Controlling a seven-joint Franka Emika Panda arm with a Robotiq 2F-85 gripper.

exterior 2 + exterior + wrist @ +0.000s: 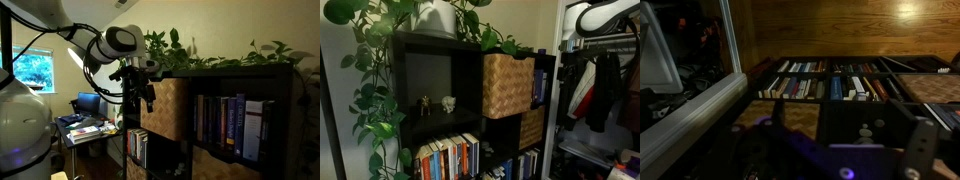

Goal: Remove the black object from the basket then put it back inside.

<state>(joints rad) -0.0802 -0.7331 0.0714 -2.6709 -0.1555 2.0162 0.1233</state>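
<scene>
The light tan wicker basket [506, 85] sits in an upper cubby of a black shelf [440, 45], and it shows in both exterior views [168, 108]. My gripper [146, 93] hangs from the arm just in front of the basket's outer face, at about the height of its top edge. The gripper is dark, and its fingers are open and holding nothing. In the dim wrist view the basket's weave [800, 117] shows beyond the gripper body [845, 160].
A darker woven basket [531, 127] sits in the cubby diagonally below. Two small figurines [436, 103] stand in the cubby beside the tan basket. Rows of books [448, 156] fill the lower shelves. Trailing plants [380, 60] cover the shelf top. Clothes [598, 90] hang beside the shelf.
</scene>
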